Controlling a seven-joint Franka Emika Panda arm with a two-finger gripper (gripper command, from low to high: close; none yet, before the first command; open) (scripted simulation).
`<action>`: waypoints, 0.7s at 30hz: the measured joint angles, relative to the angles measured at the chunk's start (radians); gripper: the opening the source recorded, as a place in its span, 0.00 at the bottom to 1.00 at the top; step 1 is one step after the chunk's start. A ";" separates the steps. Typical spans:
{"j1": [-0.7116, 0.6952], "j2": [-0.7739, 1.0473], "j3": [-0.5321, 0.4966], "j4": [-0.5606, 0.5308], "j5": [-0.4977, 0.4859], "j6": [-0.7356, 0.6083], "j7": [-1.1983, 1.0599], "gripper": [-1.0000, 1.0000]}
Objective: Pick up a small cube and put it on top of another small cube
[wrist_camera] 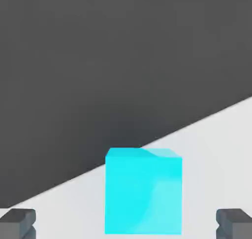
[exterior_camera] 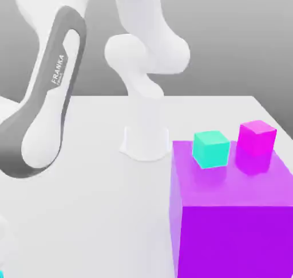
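The tool (wrist_camera: pixel 126 223) is standing wide, fingers (wrist_camera: pixel 18 222) apart either side of the small cube (wrist_camera: pixel 143 191), sitting on the counter (exterior_camera: pixel 97 208). At the exterior view's right, a teal cube (exterior_camera: pixel 211 148) and magenta cube (exterior_camera: pixel 257 136) are resting atop the purple block (exterior_camera: pixel 229 225).

Tool fingertips (wrist_camera: pixel 19 222) and big purple block (exterior_camera: pixel 232 225), both edge-cropped.
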 joint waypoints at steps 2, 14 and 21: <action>-0.014 0.060 0.017 0.015 0.017 0.043 -0.012 0.00; 0.039 -0.099 -0.001 -0.032 -0.027 -0.068 0.000 0.00; 0.196 -0.354 0.120 -0.142 -0.086 -0.204 -0.065 0.00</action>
